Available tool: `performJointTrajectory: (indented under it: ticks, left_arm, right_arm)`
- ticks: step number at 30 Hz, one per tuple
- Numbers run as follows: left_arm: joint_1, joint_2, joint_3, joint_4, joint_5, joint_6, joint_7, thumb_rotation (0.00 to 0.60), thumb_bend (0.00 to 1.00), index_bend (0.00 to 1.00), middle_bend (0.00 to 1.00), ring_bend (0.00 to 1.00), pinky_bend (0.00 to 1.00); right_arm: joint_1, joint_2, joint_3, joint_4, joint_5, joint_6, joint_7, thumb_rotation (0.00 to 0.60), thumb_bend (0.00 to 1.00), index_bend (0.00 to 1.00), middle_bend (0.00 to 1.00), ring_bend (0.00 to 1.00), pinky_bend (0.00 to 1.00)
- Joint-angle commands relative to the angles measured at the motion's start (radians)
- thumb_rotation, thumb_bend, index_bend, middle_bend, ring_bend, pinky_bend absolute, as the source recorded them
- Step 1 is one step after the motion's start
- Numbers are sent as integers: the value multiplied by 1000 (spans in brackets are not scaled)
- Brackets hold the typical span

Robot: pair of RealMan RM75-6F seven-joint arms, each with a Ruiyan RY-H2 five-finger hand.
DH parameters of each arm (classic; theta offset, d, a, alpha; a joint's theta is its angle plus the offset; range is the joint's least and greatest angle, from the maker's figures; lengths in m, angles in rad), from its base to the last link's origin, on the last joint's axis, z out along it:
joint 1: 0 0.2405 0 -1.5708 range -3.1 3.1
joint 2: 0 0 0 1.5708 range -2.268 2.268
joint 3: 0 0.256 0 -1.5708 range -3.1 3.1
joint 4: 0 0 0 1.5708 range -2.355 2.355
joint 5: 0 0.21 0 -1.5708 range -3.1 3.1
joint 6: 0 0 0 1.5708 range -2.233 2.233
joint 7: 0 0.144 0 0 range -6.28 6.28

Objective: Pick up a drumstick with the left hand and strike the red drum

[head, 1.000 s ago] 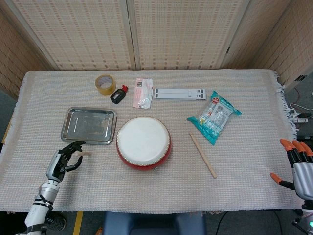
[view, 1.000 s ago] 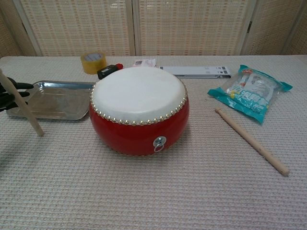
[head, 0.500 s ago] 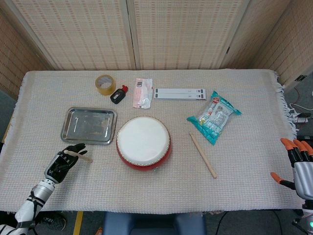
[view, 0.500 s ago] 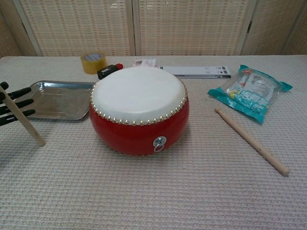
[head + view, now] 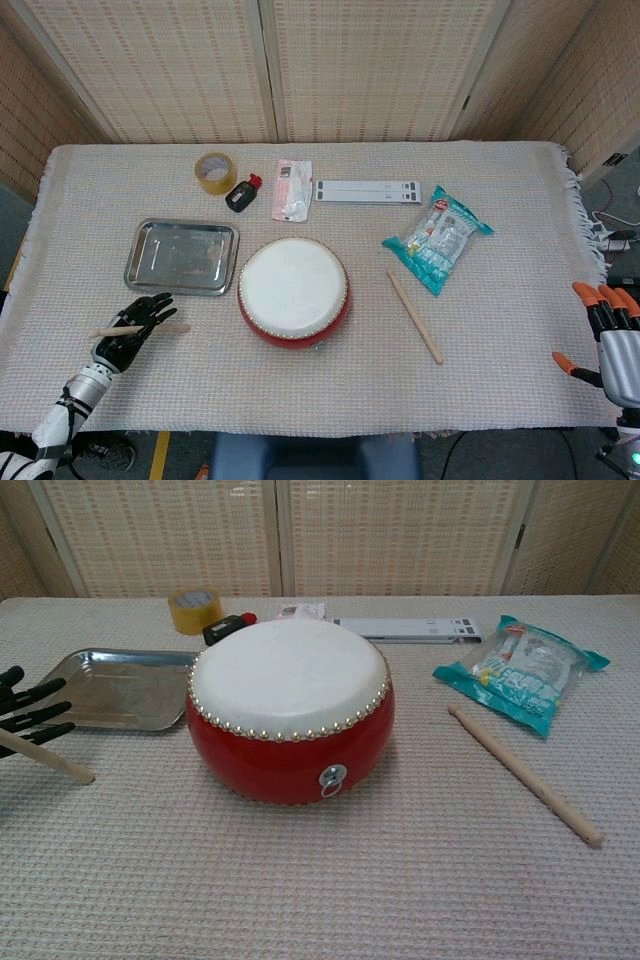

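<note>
a table [image 5: 520,390] covered in a beige woven cloth [image 5: 330,380] with a fringe at its right edge. behind its far edge stand woven reed screens [image 5: 380,60] in pale frames. grey floor [image 5: 625,190] with cables shows past the right edge. even light.

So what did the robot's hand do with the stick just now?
The left hand drew back toward the table's near edge and lowered the drumstick it holds: a second ago the stick stood steeply, now it lies nearly flat, tip pointing toward the red drum. Whether it rests on the cloth is unclear. The drum, the second drumstick, the tray and the right hand stayed put.
</note>
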Motion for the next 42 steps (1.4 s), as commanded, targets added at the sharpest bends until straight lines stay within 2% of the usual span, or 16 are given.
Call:
performJointTrajectory:
  ticks: [1,7,15,23,30,35,37,42]
  left_arm:
    - [4,-10,-16,-23,-40,6,65,600,407,437,265,161,183]
    - [-11,-33,-39,-52,-88,-19,183,600,406,407,288,203,229]
    - [-36,-77,-86,-70,-162,-74,274,600,390,460,444,397,401]
    - [-45,-103,-104,-79,-178,-98,334,600,343,501,500,451,434]
    - [-53,-128,-126,-74,-191,-115,354,600,262,593,612,569,493]
    - [-50,-132,-134,-71,-185,-116,336,600,233,606,616,576,507]
    - [-48,-128,-137,-72,-178,-113,318,589,222,605,614,576,505]
    - [-48,-126,-126,-58,-144,-110,282,458,195,593,595,563,496]
  right_arm:
    - [0,0,-1,0,-2,1,0,600,83,111,132,8,97]
    - [-1,3,-1,-1,-2,1,2,600,83,111,132,8,97]
    - [0,6,-1,4,-2,-2,15,600,83,111,132,8,105]
    - [0,6,0,13,4,-7,28,600,83,111,132,8,113]
    - [4,4,1,22,4,-13,41,600,83,111,132,8,119]
    - [4,5,2,24,5,-13,47,600,84,111,132,8,122]
    - [4,5,2,23,6,-14,46,600,83,111,132,8,122]
    - [11,5,2,13,1,-19,30,600,83,112,132,8,123]
